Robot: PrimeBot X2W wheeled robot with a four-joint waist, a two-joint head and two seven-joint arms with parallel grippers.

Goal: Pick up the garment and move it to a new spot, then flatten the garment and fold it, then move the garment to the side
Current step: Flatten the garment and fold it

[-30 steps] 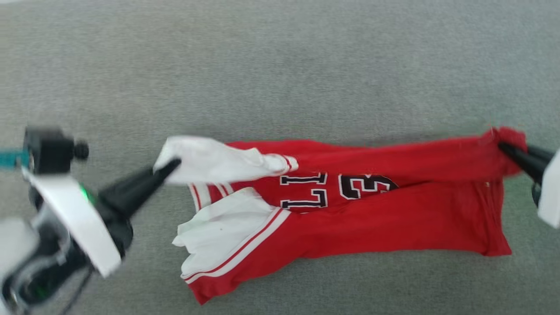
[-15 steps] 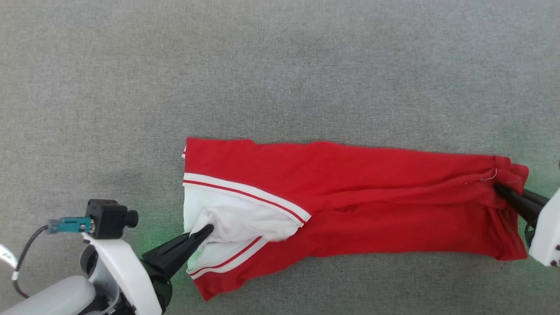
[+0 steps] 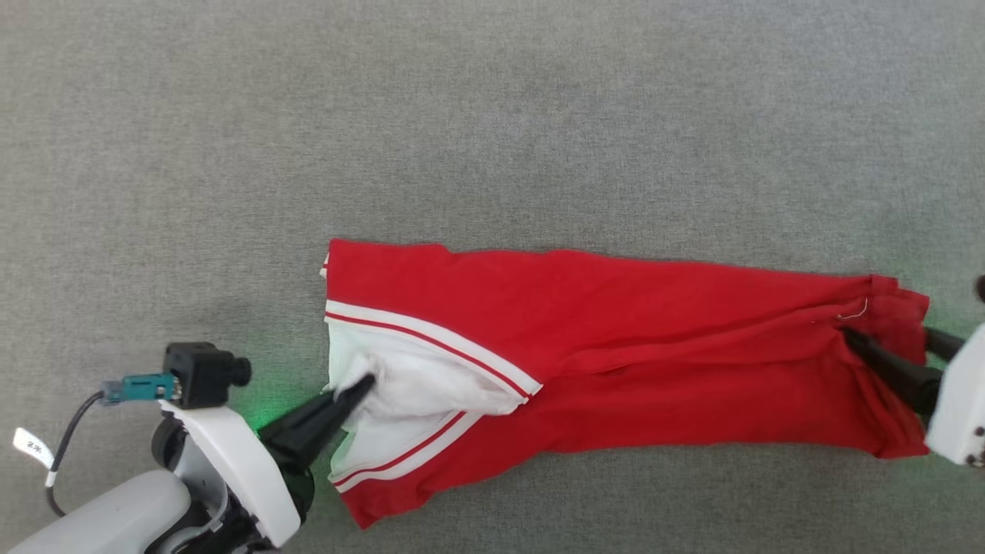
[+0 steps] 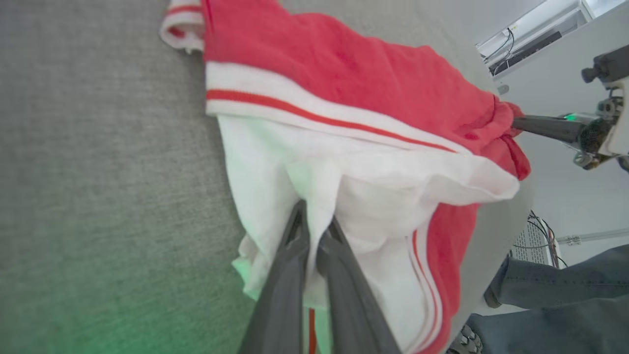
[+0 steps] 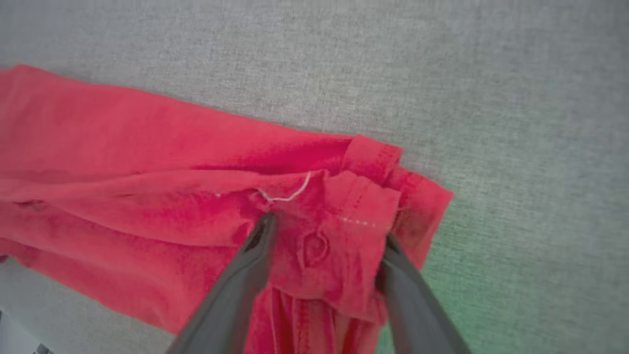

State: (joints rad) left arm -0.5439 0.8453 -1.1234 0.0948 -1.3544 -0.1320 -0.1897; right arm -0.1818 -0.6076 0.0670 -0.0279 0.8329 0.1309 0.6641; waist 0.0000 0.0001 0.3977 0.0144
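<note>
The red garment (image 3: 616, 354) lies in a long folded band on the grey surface, lettering hidden. Its white sleeve (image 3: 431, 385) with red-white trim is at the left end. My left gripper (image 3: 363, 382) is shut on the white sleeve fabric, which bunches between the fingers (image 4: 295, 236) in the left wrist view. At the right end my right gripper (image 3: 889, 338) stands open, its two fingers (image 5: 255, 241) spread on either side of the crumpled red hem (image 5: 354, 216). The hem rests loose on the surface between them.
The grey fabric-covered table (image 3: 492, 138) stretches wide beyond the garment. In the left wrist view the table's edge (image 4: 496, 255) runs close to the garment, and a person's legs in jeans (image 4: 555, 295) stand past it.
The garment's far half was brought over the near half, hiding the lettering. In the last half second the right gripper's fingers spread apart at the hem; the left gripper shifted slightly.
</note>
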